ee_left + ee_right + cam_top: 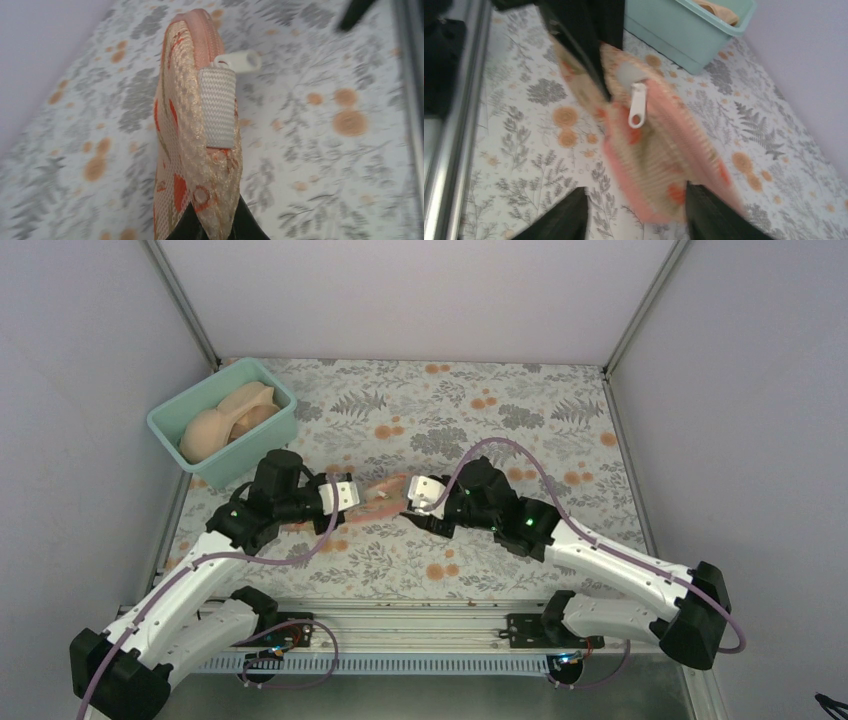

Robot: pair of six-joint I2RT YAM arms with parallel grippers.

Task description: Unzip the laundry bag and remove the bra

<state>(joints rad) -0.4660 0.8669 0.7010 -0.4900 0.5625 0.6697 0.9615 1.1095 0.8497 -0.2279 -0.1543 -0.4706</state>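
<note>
Since the laundry bag [383, 495] is light, limp mesh that sags, it is pinched at its left end by the closed left jaws, mid-table [450, 430]. The right jaws stand apart around its right end. The white zip pull [637, 105] hangs free. A bra is seen in the teal tub.

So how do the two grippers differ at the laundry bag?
The left gripper is shut, pinching the end of the laundry bag nearest the zip pull; the right gripper has its jaws apart, astride the opposite end. The left gripper reaches in from the teal tub side, the right gripper from the other. Both face each other across it.
</note>
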